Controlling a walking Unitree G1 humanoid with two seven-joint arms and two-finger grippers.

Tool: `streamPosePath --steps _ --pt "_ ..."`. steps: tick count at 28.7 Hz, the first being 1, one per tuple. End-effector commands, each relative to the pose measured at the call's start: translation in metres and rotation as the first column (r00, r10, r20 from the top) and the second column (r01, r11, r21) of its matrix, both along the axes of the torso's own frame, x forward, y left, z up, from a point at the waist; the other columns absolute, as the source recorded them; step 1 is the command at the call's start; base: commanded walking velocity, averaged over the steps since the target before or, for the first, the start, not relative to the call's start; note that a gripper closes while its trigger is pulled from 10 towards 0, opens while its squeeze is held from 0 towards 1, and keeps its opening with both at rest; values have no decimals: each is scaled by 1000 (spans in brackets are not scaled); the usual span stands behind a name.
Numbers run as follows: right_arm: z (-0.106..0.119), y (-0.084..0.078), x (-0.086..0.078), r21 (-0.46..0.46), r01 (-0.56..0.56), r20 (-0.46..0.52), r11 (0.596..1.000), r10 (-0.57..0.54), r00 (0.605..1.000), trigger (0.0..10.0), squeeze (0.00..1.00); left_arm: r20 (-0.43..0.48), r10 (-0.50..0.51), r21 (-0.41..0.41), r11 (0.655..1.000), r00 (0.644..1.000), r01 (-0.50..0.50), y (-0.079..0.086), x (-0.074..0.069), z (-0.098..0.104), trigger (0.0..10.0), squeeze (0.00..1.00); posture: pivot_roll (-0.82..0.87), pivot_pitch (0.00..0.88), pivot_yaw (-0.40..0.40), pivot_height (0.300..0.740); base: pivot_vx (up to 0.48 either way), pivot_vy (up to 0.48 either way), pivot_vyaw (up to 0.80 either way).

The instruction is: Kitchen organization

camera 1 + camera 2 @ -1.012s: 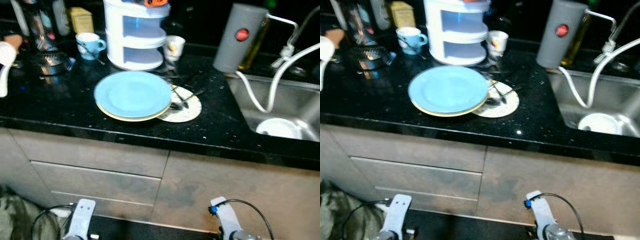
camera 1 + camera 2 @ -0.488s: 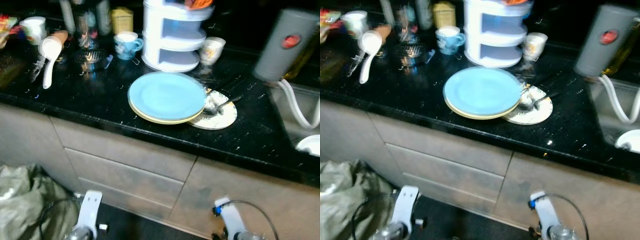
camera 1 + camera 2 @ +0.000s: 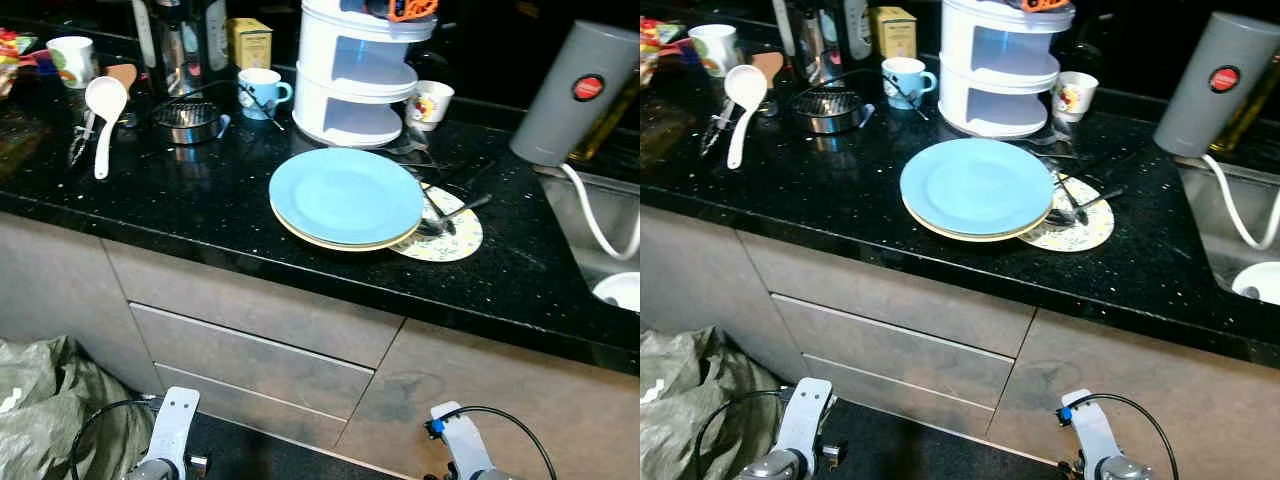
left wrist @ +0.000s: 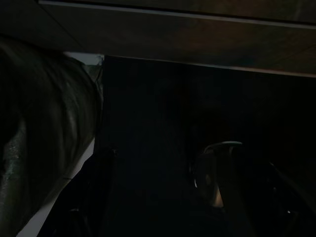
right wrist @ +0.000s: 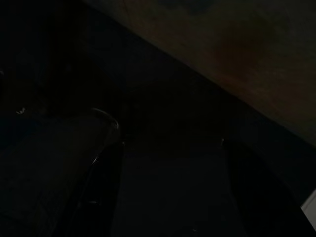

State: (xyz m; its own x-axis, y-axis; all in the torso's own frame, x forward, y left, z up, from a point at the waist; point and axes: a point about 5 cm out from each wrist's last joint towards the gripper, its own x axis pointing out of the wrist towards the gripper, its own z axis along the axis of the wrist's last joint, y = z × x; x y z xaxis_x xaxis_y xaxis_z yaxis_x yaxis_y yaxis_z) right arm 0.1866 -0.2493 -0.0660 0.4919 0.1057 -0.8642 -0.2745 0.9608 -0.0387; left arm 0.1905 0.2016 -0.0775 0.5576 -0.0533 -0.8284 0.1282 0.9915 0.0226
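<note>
A light blue plate (image 3: 346, 195) lies on a cream plate on the black counter (image 3: 150, 200). Beside it a small patterned plate (image 3: 458, 240) carries a fork and a spoon (image 3: 445, 215). Behind them stand a white tiered rack (image 3: 355, 75), a blue mug (image 3: 262, 90) and a small white cup (image 3: 433, 103). A white ladle (image 3: 103, 105) and a metal strainer (image 3: 185, 120) lie further left. Both arms hang low in front of the drawers. The left gripper (image 4: 163, 148) and the right gripper (image 5: 172, 144) show as dark fingers held apart, with nothing between them.
A grey cylinder (image 3: 575, 95) stands at the sink's edge, and a white hose runs into the sink (image 3: 600, 225), where a white bowl (image 3: 622, 290) lies. Grey drawers (image 3: 260, 360) sit under the counter. A green bag (image 3: 45, 410) lies on the floor at the left.
The camera has swung left, so the counter's left end with the ladle and a cup has come into view. Nothing on the counter has moved, and both arms still hang down.
</note>
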Motion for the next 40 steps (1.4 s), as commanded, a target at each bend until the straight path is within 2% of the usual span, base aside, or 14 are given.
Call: streamPosePath --steps 1,4,7,9,15,16,17,19,21,25,29,34,37,40 --pt "5 -9 -1 80 -8 6 997 7 1000 10000 0 -9 -5 -5 1000 1000 5 -1 -4 -2 10000 0 104 29 -76 740 0 0 0" --pt "21 -23 5 266 -6 59 964 -10 998 10000 0 -7 -15 -5 1000 1000 15 -2 -5 -2 10000 0 102 29 -77 740 0 0 0" --pt "28 -26 6 345 -74 89 936 46 995 10000 0 -8 -20 -5 1000 1000 20 -2 -5 -3 10000 0 96 28 -76 740 0 0 0" --pt "42 -33 8 477 -125 143 870 63 988 10000 0 -17 -42 3 999 999 42 -3 -7 -4 10000 0 89 28 -73 740 0 0 0" --pt "60 -39 8 596 -257 207 761 164 965 10000 0 -44 -78 16 997 996 79 -6 -12 -7 10000 0 75 24 -65 740 0 0 0" --pt "72 -36 11 663 -341 251 667 231 940 10000 0 -55 -90 17 996 994 91 -6 -14 -8 10000 0 67 25 -59 740 0 0 0" --pt "72 -36 11 663 -341 251 667 231 940 10000 0 -55 -90 17 996 994 91 -6 -14 -8 10000 0 67 25 -59 740 0 0 0" --pt "96 -23 18 729 -492 358 476 347 867 10000 0 -68 -99 20 995 993 101 -6 -17 -9 10000 0 65 25 -56 740 0 0 0" --pt "110 -7 23 727 -574 428 377 406 808 10000 0 -77 -94 18 995 993 95 -6 -18 -10 10000 0 67 26 -55 740 0 0 0" --pt "122 6 27 716 -627 483 308 429 763 10000 0 -88 -94 19 995 992 96 -6 -20 -11 10000 0 71 23 -56 740 0 0 0" --pt "158 32 38 683 -719 633 128 388 670 10000 0 -106 -106 27 994 989 110 -6 -26 -13 10000 0 76 22 -58 740 0 0 0" --pt "180 42 43 650 -759 705 35 346 619 10000 0 -108 -105 28 994 989 108 -5 -27 -14 10000 0 79 24 -61 740 0 0 0" --pt "215 57 49 572 -816 804 -81 252 538 10000 0 -104 -100 26 994 990 103 -5 -26 -13 10000 0 79 26 -61 740 0 0 0" --pt "240 67 58 488 -868 868 -87 158 472 10000 0 -98 -99 24 995 990 102 -6 -25 -13 10000 0 81 27 -63 740 0 0 0"
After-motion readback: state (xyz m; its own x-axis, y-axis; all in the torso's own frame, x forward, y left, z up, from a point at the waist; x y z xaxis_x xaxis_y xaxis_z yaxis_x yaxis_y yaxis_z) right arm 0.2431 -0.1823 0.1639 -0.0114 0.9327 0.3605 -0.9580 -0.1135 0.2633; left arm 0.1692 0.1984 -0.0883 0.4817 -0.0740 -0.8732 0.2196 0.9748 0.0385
